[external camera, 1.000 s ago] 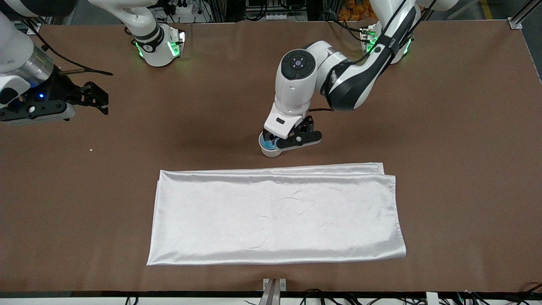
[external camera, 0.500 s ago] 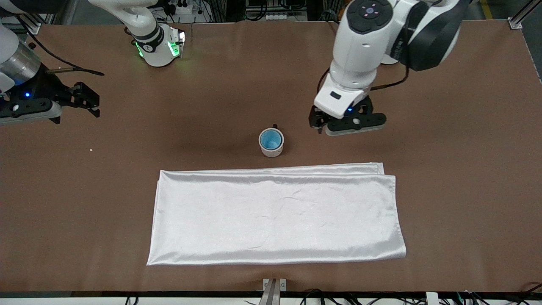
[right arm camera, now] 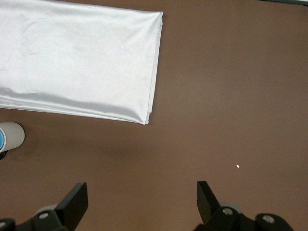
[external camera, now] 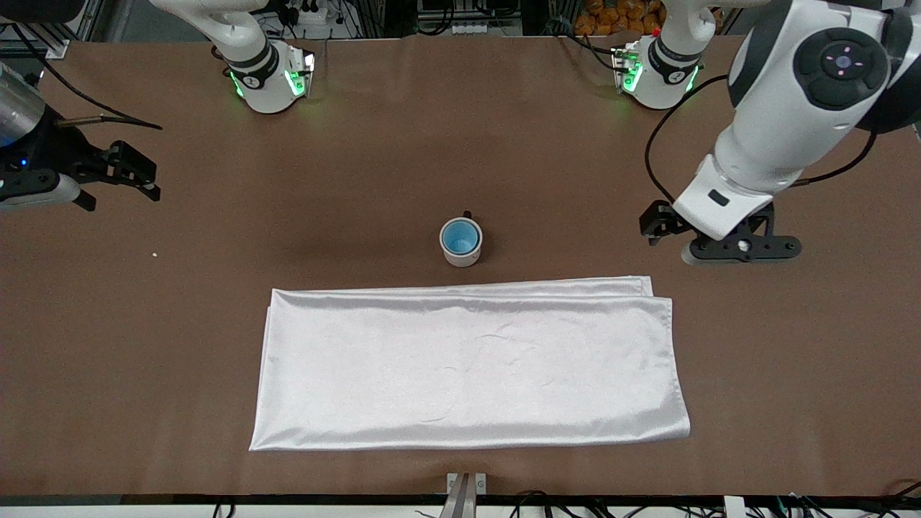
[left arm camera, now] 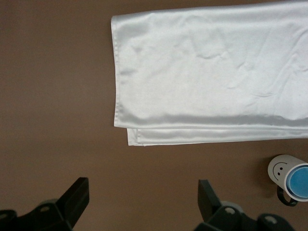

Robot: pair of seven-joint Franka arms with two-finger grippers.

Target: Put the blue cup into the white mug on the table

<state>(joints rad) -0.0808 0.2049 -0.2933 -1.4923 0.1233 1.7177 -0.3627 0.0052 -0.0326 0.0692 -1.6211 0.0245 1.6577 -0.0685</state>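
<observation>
The blue cup (external camera: 460,237) sits inside the white mug (external camera: 461,256), which stands upright on the brown table (external camera: 791,360), just farther from the front camera than the cloth. The mug (left arm camera: 281,169) with the cup (left arm camera: 299,182) in it shows in the left wrist view and at the edge of the right wrist view (right arm camera: 12,135). My left gripper (external camera: 656,229) (left arm camera: 144,192) is open and empty over bare table, well away from the mug toward the left arm's end. My right gripper (external camera: 140,176) (right arm camera: 142,197) is open and empty over bare table at the right arm's end.
A shiny white folded cloth (external camera: 468,367) (left arm camera: 211,72) (right arm camera: 77,62) lies flat, nearer the front camera than the mug. A tiny white speck (external camera: 154,254) (right arm camera: 237,166) lies on the table under the right gripper's area. Both arm bases stand at the table's back edge.
My left gripper has risen from the blue cup in the mug and swung away toward the left arm's end. The right gripper has drifted slightly outward.
</observation>
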